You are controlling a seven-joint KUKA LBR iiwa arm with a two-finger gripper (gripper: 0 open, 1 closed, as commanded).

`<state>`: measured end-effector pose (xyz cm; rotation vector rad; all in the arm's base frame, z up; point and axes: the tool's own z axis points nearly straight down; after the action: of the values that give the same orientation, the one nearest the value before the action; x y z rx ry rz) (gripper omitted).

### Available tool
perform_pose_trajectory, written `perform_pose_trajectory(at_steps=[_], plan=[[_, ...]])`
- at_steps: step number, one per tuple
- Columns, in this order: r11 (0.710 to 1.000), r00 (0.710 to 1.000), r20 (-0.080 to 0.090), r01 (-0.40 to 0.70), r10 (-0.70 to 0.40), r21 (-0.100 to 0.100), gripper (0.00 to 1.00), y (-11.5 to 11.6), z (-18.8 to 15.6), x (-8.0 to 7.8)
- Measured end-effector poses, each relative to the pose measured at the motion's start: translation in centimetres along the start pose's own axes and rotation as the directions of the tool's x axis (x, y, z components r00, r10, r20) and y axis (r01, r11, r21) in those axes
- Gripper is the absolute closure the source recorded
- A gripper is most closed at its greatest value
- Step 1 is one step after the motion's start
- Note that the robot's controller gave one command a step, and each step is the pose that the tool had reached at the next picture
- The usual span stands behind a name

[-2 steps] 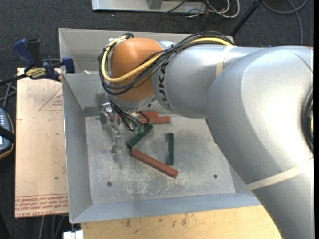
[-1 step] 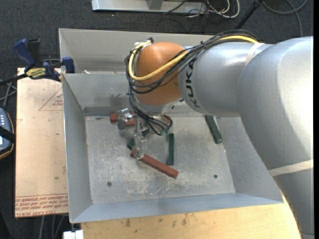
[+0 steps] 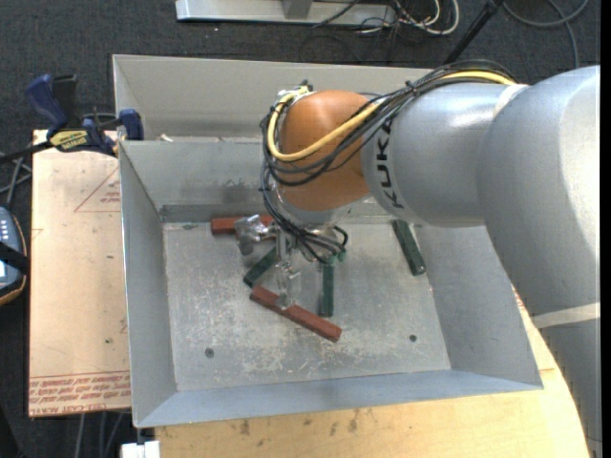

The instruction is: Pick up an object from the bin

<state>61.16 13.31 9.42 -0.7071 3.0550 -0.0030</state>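
My gripper (image 3: 284, 290) hangs low over the middle of the bin, under the orange wrist cover. Its tip comes down onto the left part of a long red-brown stick (image 3: 304, 318) that lies slanted on the floor. A dark green stick (image 3: 326, 290) stands close on its right, and another dark green piece (image 3: 258, 274) lies just to its left. A short red-brown block (image 3: 224, 225) rests farther back left, by the bin's rear wall. Nothing is seen lifted off the floor.
A further dark green stick (image 3: 410, 248) lies to the right near the bin's slope. The big grey arm covers the right and rear of the bin. Bare floor stretches along the front and the left.
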Motion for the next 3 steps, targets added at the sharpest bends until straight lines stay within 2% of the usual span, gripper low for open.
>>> perform_pose_trajectory(at_steps=[1, 2, 3], plan=[[0.988, 0.988, 0.008, 0.151, -0.151, -0.003, 1.0, -2.4, 2.0, -3.4], [0.989, 0.988, 0.008, 0.151, -0.151, -0.003, 1.0, -2.4, 2.0, -3.3], [0.991, 0.991, -0.008, 0.13, -0.13, -0.009, 1.0, -3.5, -2.3, -1.8]])
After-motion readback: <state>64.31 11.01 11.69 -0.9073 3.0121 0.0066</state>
